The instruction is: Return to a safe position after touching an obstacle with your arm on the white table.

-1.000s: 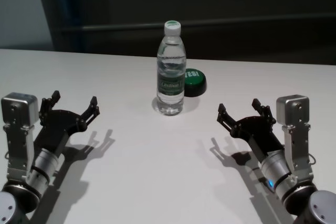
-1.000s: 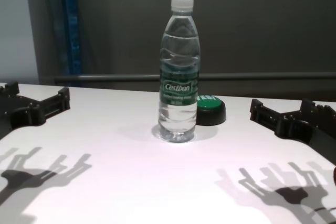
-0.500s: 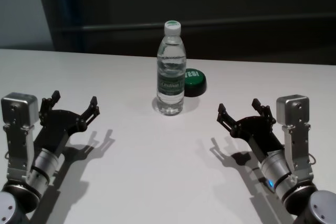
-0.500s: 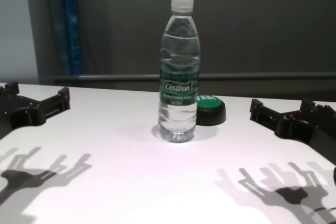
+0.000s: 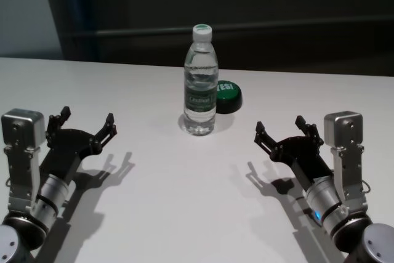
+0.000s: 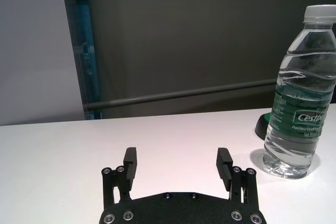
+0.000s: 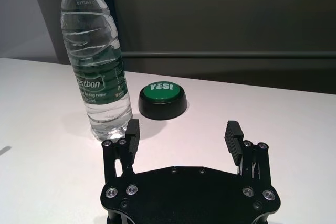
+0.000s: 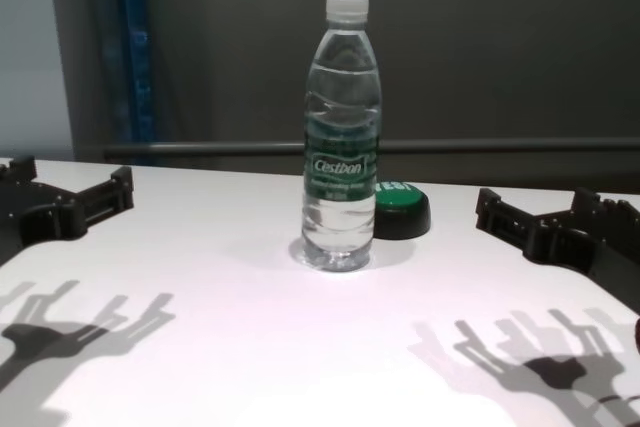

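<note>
Head view is showing me the obstacle (image 5: 200, 82), a clear water bottle with white cap and dark green label band, standing upright at twelve o'clock on the white table (image 5: 184, 201), a black puck (image 5: 228, 97) sitting at its two o'clock. I am seeing the left gripper (image 5: 86, 122) at eight o'clock and the right gripper (image 5: 281, 129) at four o'clock, both spread wide and holding nothing. Everything is staying unchanged since a second ago

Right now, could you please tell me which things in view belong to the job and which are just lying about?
Belongs to the job:
- water bottle, upright
- white table
- left tool, open, clear of the bottle
- right tool, open, clear of the bottle

Just lying about:
- black puck with green top, behind the bottle
</note>
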